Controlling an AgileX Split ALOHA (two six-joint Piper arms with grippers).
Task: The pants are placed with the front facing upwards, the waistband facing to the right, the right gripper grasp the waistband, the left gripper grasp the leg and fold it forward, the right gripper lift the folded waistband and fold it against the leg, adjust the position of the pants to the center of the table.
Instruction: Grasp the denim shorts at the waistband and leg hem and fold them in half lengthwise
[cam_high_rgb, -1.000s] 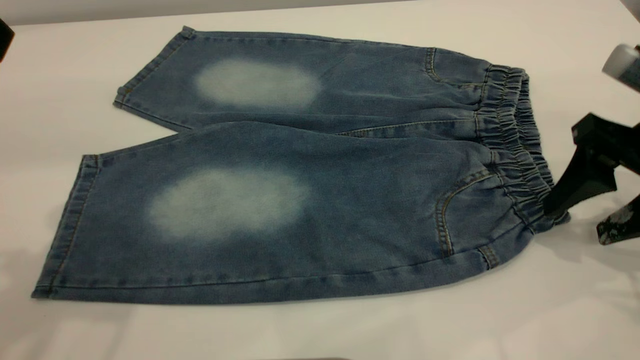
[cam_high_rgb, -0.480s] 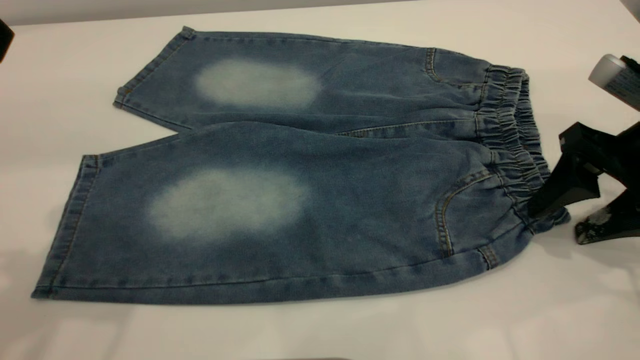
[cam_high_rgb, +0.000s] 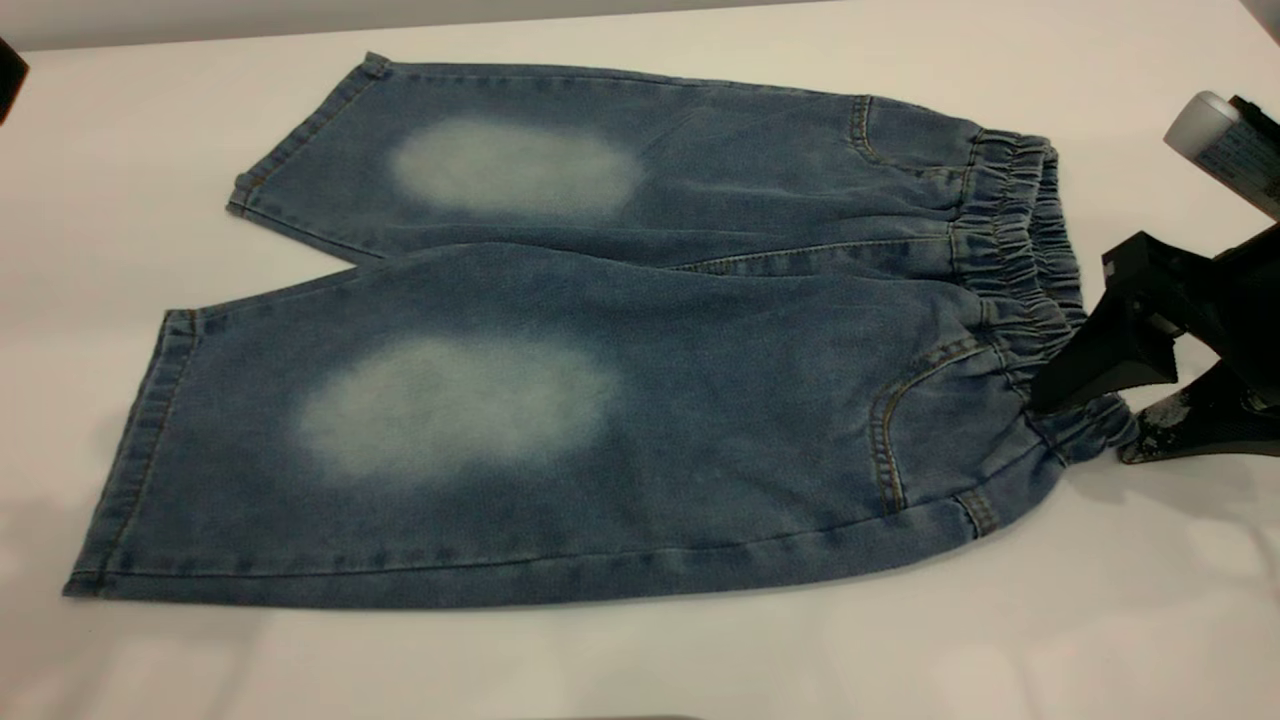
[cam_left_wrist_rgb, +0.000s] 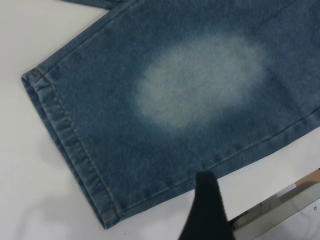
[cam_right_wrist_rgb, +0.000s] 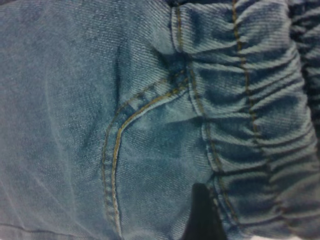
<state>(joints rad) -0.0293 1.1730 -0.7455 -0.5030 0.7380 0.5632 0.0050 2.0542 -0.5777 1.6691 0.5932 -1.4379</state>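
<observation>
Pants (cam_high_rgb: 600, 340) flat, faded knee patches

Big plain white tabletop (cam_high_rgb: 1000, 640), with short blue denim pants (cam_high_rgb: 600, 400) spread flat on it, ruched waistband (cam_high_rgb: 1020, 270) to the right.

Tabletop (cam_high_rgb: 640, 660): plain white, smooth, softly lit with faint shadows. Grey strip of wall (cam_high_rgb: 300, 15) behind far edge.
</observation>
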